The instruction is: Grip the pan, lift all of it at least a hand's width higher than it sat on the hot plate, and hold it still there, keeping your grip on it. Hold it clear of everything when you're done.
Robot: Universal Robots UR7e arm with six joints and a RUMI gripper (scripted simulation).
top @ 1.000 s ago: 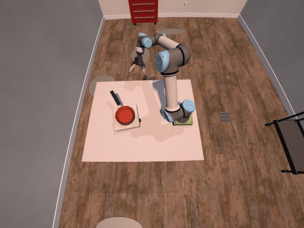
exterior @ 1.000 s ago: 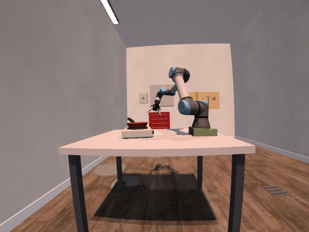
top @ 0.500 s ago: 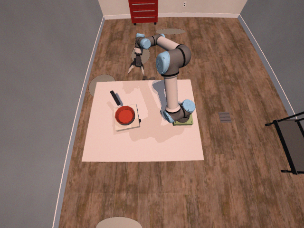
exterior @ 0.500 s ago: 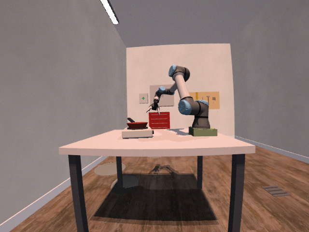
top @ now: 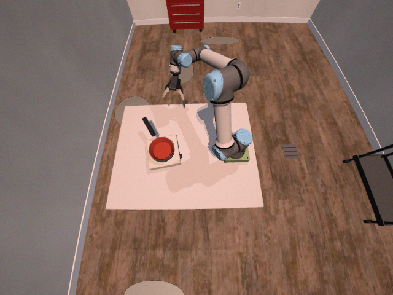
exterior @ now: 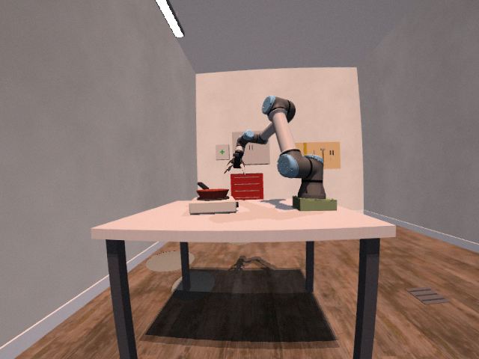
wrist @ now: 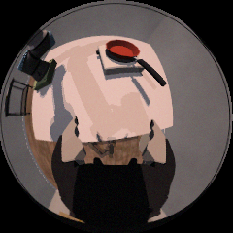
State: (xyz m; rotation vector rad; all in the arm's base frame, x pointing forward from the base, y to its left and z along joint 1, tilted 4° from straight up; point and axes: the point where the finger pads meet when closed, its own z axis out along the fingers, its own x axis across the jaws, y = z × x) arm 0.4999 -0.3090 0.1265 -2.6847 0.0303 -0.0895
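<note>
Top view: pale table [top: 190, 190] on wood floor [top: 301, 95]; gripper [top: 173, 94] spread apart, empty.

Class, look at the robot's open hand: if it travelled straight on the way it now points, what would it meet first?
Probably the table's far edge: the hand points downward, high above that edge. Depth is unclear; it might pass beyond to the floor.
</note>
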